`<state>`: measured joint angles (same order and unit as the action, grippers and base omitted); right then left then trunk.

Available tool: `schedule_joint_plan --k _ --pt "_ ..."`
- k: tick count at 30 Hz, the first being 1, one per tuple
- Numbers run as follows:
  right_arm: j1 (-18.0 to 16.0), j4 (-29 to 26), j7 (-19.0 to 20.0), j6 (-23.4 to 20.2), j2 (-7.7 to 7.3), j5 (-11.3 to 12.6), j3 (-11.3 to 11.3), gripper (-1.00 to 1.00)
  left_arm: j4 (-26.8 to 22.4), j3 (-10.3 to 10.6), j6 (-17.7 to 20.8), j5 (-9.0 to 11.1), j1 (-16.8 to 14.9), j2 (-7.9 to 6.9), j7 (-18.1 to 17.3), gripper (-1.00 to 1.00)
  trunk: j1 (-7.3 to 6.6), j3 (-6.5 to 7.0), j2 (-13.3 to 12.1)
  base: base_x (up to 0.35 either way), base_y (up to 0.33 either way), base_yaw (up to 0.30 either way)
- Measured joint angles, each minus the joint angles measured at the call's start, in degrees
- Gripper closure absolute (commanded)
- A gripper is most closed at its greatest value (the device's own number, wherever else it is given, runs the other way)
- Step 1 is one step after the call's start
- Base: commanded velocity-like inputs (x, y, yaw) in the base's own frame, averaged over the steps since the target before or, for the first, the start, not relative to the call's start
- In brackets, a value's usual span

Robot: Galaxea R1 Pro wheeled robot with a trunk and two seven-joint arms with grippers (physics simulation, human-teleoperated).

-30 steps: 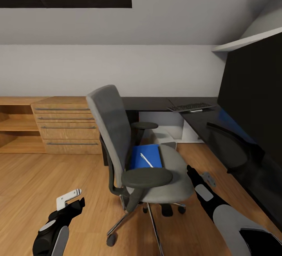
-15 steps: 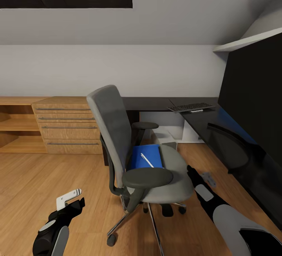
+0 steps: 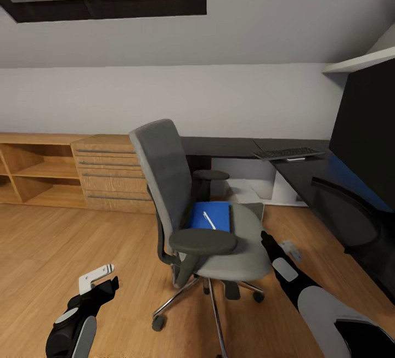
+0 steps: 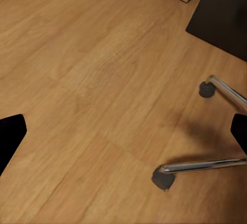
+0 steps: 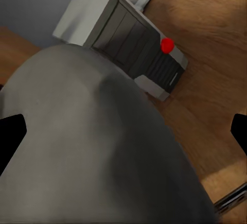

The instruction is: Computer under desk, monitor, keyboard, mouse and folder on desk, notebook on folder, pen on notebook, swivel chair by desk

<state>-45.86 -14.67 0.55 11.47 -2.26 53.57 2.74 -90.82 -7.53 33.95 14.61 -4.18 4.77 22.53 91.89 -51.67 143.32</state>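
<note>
In the head view, the grey swivel chair (image 3: 197, 221) stands on the wooden floor (image 3: 66, 248) beside the glossy black desk (image 3: 307, 182), its black armrests out to the sides and its chrome star base on casters. On its seat lies the bright blue folder (image 3: 211, 216), with the thin white pen (image 3: 209, 220) resting across it. The slim keyboard (image 3: 288, 153) sits far back on the desk. The left gripper (image 3: 97, 277) hangs low over bare floor, its fingers apart, and the right gripper (image 3: 281, 248) hovers just beside the seat's edge; whether that one is parted cannot be told there. In the left wrist view, two chrome chair legs (image 4: 206, 166) with dark casters rest on the planks. In the right wrist view, the grey seat cushion (image 5: 87, 147) looms close, and beyond it the dark-grey computer (image 5: 134, 46) with its red button stands on the floor, while the dark fingertips (image 5: 10, 131) stand wide apart at the frame's edges.
</note>
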Motion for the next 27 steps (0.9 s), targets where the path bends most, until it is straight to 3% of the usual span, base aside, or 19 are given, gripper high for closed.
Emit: schedule_joint_plan --k 5,15,27 --pt "0.0 0.0 0.0 0.0 -0.12 0.1 0.0 -1.00 0.0 0.0 0.0 0.0 0.0 -0.03 0.0 -1.00 0.00 0.04 0.0 0.000 0.000 0.015" --pt "0.0 -0.1 0.0 0.0 -0.22 0.1 0.1 -1.00 0.0 0.0 0.1 0.0 0.0 -0.05 0.0 -1.00 0.00 0.04 0.0 0.000 0.000 -0.159" --pt "0.0 -0.1 0.0 0.1 -0.22 0.0 0.1 -1.00 0.5 0.0 0.1 0.0 0.0 -0.08 0.1 -1.00 0.00 0.04 0.0 0.000 0.000 -0.019"
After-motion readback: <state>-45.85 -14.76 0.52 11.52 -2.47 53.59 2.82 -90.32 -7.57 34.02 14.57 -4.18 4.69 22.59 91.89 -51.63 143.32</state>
